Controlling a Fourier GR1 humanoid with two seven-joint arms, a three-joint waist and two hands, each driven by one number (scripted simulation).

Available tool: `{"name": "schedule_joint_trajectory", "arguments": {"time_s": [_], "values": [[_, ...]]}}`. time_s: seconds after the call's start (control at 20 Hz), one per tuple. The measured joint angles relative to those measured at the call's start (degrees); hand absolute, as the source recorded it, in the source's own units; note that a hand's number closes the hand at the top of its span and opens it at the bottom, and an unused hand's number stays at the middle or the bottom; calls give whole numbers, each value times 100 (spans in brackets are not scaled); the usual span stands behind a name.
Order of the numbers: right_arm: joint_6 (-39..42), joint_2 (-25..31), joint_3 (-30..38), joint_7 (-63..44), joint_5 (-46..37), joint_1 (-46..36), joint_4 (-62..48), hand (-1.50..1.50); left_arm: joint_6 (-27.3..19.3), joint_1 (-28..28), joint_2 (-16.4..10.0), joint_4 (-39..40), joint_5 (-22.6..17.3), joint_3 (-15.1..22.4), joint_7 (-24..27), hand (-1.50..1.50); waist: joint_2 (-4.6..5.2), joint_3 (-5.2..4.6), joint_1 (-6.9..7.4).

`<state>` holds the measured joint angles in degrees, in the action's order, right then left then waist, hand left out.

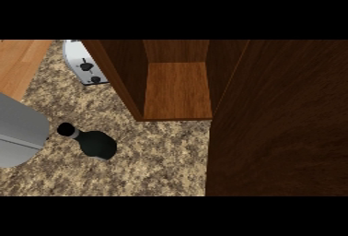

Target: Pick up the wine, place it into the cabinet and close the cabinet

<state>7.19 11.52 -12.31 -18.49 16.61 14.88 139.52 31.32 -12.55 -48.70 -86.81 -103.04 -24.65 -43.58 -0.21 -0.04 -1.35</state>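
A glossy black round-bodied wine bottle point(97, 144) sits on the speckled granite countertop point(156, 156) near the open brown wooden cabinet point(178, 90). A smooth grey object point(19, 131) is cut off at the frame's edge; no hand shows, so the hand's state cannot be told.

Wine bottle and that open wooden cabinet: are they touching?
Apart. The head view shows the wine bottle on the counter, with a stretch of speckled countertop visible between it and the cabinet.

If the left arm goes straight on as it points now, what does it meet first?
The left arm doesn't show, only a grey object at the left edge. What the arm would meet first can't be told.
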Motion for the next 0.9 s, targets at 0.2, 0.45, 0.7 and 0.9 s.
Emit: {"name": "schedule_joint_trajectory", "arguments": {"time_s": [0.2, 0.45, 0.7, 0.9], "values": [[-67, -20, 103, -24, -15, -108, -18, -150, 83, -111, 170, 154, 558, 119, 198, -150, 9, 2, -7], [-82, -48, 184, -99, -11, -241, -56, -150, 283, -302, 380, 426, 1215, 344, 319, -150, 18, 1, -1], [6, -68, 232, -36, 3, -188, -81, -150, 833, -307, 649, 589, 2099, 406, 598, -150, -27, 73, 1], [55, -110, 238, 17, 17, -158, -96, -150, 1065, -318, 958, 671, 2703, 566, 782, -150, -30, 77, -18]]}}
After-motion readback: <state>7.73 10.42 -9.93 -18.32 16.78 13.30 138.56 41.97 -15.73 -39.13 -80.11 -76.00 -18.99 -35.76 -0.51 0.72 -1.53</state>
